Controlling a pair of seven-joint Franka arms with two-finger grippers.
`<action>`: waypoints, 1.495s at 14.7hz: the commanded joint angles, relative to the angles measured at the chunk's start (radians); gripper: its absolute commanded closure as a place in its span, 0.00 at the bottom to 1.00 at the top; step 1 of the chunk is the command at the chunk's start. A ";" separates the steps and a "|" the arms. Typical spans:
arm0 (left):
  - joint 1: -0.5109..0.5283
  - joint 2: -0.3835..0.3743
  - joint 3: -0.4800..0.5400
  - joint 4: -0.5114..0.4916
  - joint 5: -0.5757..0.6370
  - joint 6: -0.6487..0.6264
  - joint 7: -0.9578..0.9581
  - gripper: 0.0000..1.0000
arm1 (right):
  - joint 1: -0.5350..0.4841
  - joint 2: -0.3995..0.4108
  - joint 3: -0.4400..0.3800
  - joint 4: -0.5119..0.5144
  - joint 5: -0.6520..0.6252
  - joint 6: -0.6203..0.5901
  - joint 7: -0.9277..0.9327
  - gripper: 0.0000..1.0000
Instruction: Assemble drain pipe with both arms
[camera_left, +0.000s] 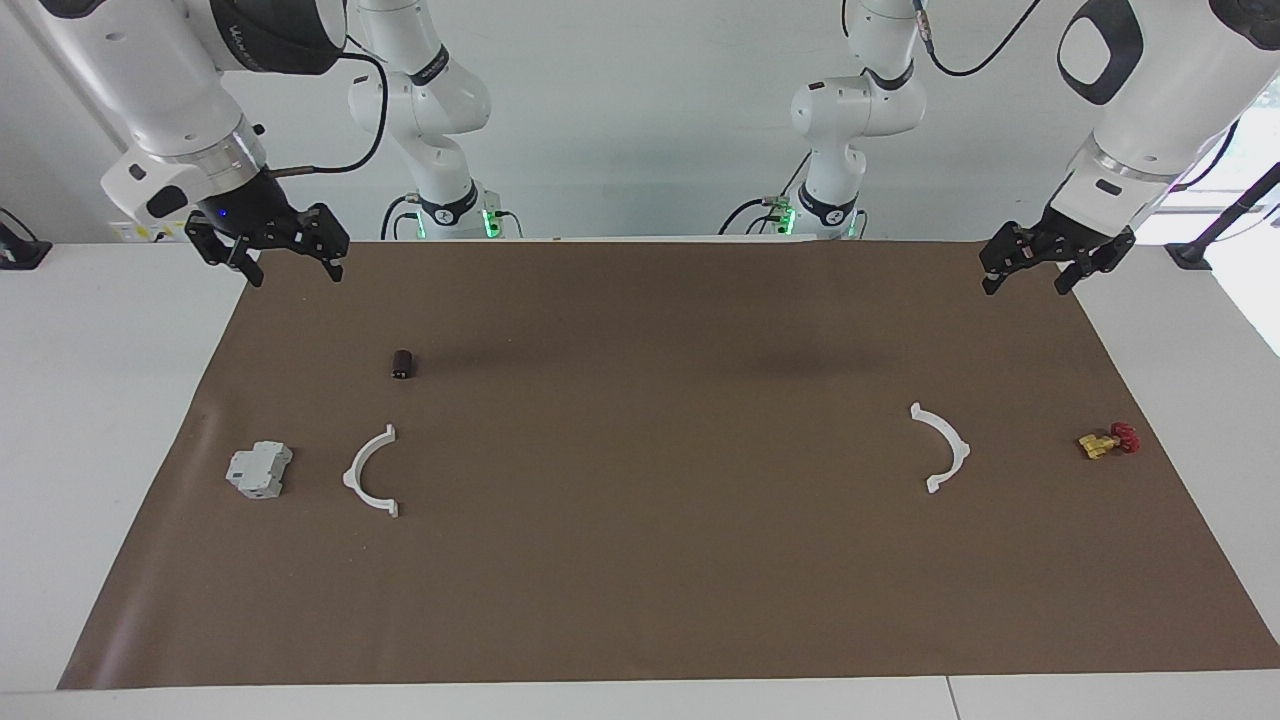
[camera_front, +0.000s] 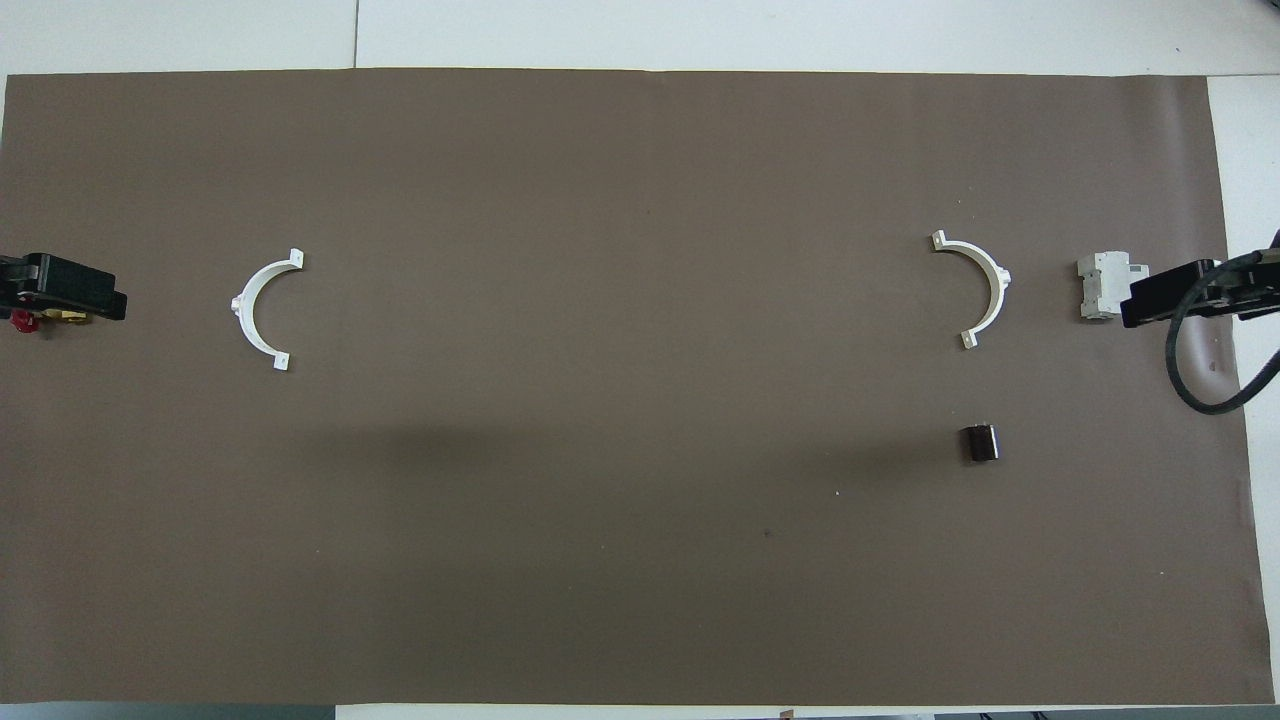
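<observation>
Two white half-ring arcs of the drain pipe lie apart on the brown mat (camera_left: 640, 560). One arc (camera_left: 364, 472) (camera_front: 983, 288) lies toward the right arm's end, its open side facing the mat's middle. The other arc (camera_left: 946, 447) (camera_front: 256, 310) lies toward the left arm's end and also opens toward the middle. My right gripper (camera_left: 296, 277) (camera_front: 1165, 297) is open and empty, raised over the mat's edge at its own end. My left gripper (camera_left: 1025, 288) (camera_front: 75, 290) is open and empty, raised over the mat's edge at its end. Both arms wait.
A grey boxy block (camera_left: 259, 470) (camera_front: 1100, 285) lies beside the arc at the right arm's end. A small dark cylinder (camera_left: 402, 364) (camera_front: 980, 442) lies nearer to the robots than that arc. A small red and yellow part (camera_left: 1108, 441) (camera_front: 25, 320) lies beside the other arc.
</observation>
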 joint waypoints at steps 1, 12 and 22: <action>0.001 -0.017 0.003 -0.012 0.012 -0.010 0.003 0.00 | -0.004 0.001 -0.002 0.002 0.014 0.002 0.002 0.00; 0.001 -0.017 0.003 -0.012 0.012 -0.010 0.002 0.00 | 0.002 0.079 0.005 -0.057 -0.018 0.168 -0.016 0.00; 0.001 -0.017 0.003 -0.012 0.012 -0.011 0.003 0.00 | -0.025 0.395 0.008 -0.147 0.026 0.655 -0.134 0.02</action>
